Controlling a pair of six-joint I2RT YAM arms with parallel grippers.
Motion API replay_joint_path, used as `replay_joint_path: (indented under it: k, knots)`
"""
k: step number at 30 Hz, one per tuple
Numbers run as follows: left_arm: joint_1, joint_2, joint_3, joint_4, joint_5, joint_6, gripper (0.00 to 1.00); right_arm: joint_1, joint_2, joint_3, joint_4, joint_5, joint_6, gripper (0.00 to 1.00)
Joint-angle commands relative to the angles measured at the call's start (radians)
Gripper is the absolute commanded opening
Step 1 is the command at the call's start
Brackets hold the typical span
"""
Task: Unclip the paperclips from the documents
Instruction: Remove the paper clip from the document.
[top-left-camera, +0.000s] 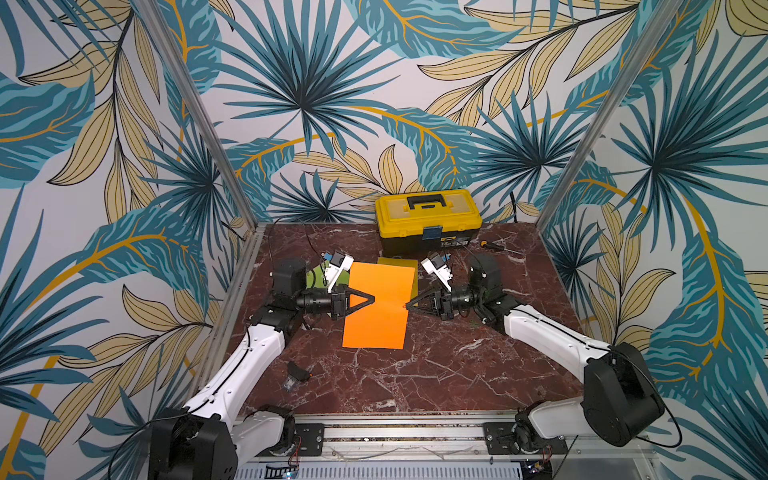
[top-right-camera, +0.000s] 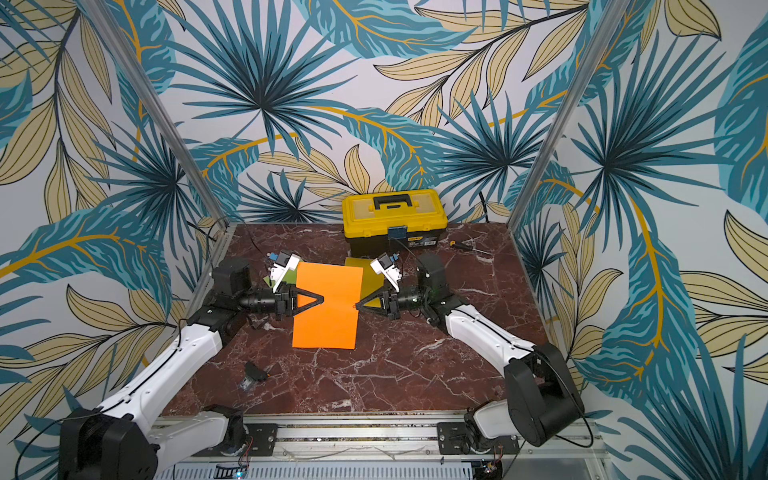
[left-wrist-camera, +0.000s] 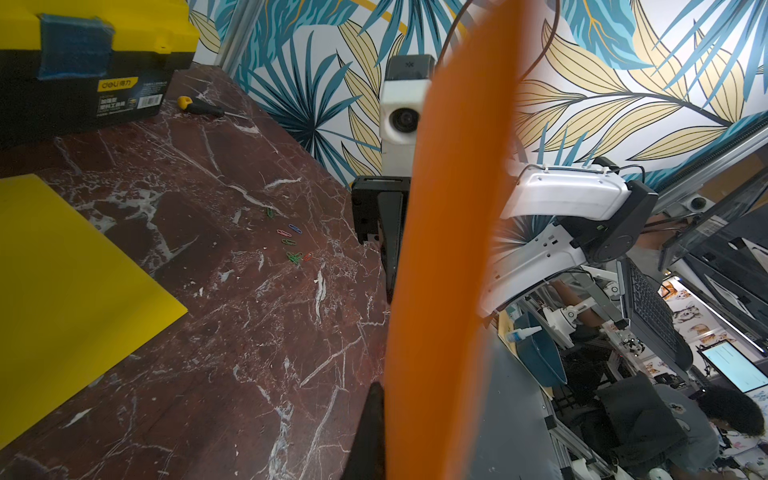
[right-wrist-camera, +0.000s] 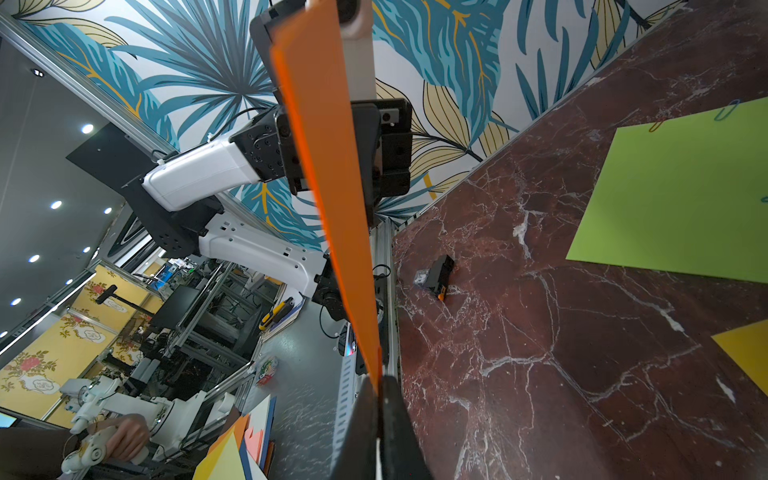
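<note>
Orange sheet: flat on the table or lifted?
Lifted: wrist views show sheet edge-on, off the table, left fingers and right fingers pinching opposite edges.

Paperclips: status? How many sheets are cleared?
Done: several loose paperclips lie on the table, and the visible part of the yellow sheet shows none.
In hand: the left gripper and right gripper are shut on opposite edges of the orange sheet, held above the table.
Left: the lime green sheet carries a red clip and a blue clip.
</note>
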Motion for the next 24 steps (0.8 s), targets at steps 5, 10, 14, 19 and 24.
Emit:
replay_joint_path:
  k: [5,10,14,19,24]
  knots:
    - [0.011,-0.022,-0.019,0.019,0.000,0.016,0.00,-0.014,-0.030,-0.017,-0.058,0.013,-0.039,0.08]
    - [0.012,-0.023,-0.019,0.019,0.000,0.016,0.00,-0.019,-0.032,-0.016,-0.064,0.018,-0.041,0.08]
    - [0.012,-0.025,-0.019,0.020,0.000,0.016,0.00,-0.020,-0.032,-0.014,-0.063,0.018,-0.042,0.04]
    - [0.012,-0.025,-0.016,0.019,-0.001,0.014,0.00,-0.020,-0.031,-0.008,-0.070,0.016,-0.046,0.01]
    - [0.013,-0.022,-0.014,0.019,-0.003,0.014,0.00,-0.022,-0.031,-0.007,-0.089,0.019,-0.061,0.00]
